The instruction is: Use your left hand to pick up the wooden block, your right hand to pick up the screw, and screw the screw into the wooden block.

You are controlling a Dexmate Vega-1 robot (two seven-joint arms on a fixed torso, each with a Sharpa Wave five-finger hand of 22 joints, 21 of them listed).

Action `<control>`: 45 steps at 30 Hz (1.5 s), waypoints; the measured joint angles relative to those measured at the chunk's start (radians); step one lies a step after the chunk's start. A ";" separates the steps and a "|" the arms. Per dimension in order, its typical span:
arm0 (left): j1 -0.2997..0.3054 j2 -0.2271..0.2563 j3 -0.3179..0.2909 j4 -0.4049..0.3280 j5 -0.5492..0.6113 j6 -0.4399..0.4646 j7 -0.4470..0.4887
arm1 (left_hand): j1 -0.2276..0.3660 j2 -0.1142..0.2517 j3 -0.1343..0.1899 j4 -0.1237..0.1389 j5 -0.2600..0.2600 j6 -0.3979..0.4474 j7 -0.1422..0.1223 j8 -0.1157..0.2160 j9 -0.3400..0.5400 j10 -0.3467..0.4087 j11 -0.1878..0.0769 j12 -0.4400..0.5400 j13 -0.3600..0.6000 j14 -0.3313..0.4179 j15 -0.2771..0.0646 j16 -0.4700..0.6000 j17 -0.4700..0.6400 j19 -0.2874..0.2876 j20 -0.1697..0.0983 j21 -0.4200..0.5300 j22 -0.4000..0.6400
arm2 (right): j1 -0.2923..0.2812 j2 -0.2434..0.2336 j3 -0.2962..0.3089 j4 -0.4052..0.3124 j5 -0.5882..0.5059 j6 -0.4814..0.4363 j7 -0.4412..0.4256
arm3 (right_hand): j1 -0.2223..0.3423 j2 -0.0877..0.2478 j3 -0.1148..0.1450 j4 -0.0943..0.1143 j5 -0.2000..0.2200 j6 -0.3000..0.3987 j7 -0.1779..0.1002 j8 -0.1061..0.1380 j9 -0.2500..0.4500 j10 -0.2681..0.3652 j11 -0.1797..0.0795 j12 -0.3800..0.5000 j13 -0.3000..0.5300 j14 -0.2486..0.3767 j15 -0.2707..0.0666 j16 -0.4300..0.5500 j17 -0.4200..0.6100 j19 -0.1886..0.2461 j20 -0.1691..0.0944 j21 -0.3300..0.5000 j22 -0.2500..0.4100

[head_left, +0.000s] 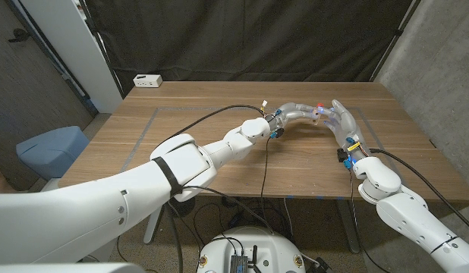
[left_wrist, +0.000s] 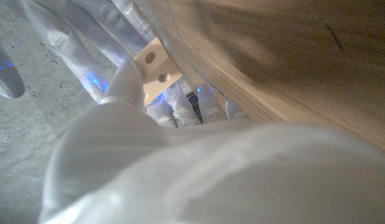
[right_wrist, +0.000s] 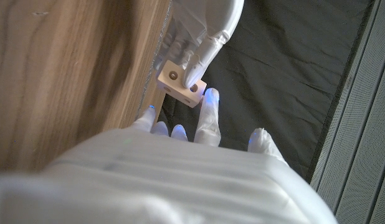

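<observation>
I pinch the wooden block [left_wrist: 156, 68] in my left hand [head_left: 295, 114], holes turned toward my right hand [head_left: 337, 117]; its fingers reach in, whether pinching a screw I cannot tell.

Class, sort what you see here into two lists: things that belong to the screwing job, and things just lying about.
Belonging to the job:
- small pale wooden block with holes, held by the left robot hand
- right robot hand, fingertips at the block

Lying about:
- white rectangular box at the table's far edge
- brown wooden table

The screw cannot be made out.
</observation>
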 measured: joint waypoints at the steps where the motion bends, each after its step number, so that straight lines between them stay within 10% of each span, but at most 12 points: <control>1: 0.000 0.000 0.000 0.000 0.000 0.002 0.000 | 0.000 0.000 0.000 0.000 0.000 0.000 0.000 0.000 0.000 0.000 0.000 0.000 0.000 0.000 0.000 0.000 0.000 0.000 0.000 0.000 0.000 | 0.000 0.000 0.000 0.001 0.000 0.000 0.000 | 0.000 0.000 0.000 0.000 0.000 0.001 0.001 0.000 0.000 0.001 0.001 0.000 0.000 0.000 0.000 0.000 0.000 0.000 0.000 0.000 0.000; 23: -0.003 -0.004 0.004 0.000 -0.003 0.016 0.005 | 0.000 0.000 0.000 0.000 0.000 0.000 0.000 0.000 -0.001 0.000 -0.001 0.000 0.000 0.000 0.000 0.000 0.000 0.000 0.000 0.000 0.000 | -0.029 0.009 0.026 -0.007 -0.009 0.008 -0.045 | 0.000 0.000 0.005 -0.005 0.000 -0.035 -0.002 -0.030 0.000 0.013 0.021 0.000 0.000 0.000 0.000 0.006 -0.005 0.011 0.000 0.000 0.000; 45: -0.003 -0.004 0.005 0.000 -0.002 0.005 0.004 | 0.000 0.000 0.000 0.000 -0.004 0.000 0.000 0.000 0.000 -0.002 -0.002 0.000 0.000 0.000 0.000 0.000 0.000 0.000 0.000 0.000 0.000 | -0.015 0.012 0.029 0.003 -0.008 -0.003 -0.032 | -0.009 -0.009 0.005 -0.005 0.000 -0.218 -0.010 -0.067 -0.004 -0.049 0.048 -0.023 0.001 -0.004 0.004 0.002 0.002 -0.001 0.011 0.000 0.000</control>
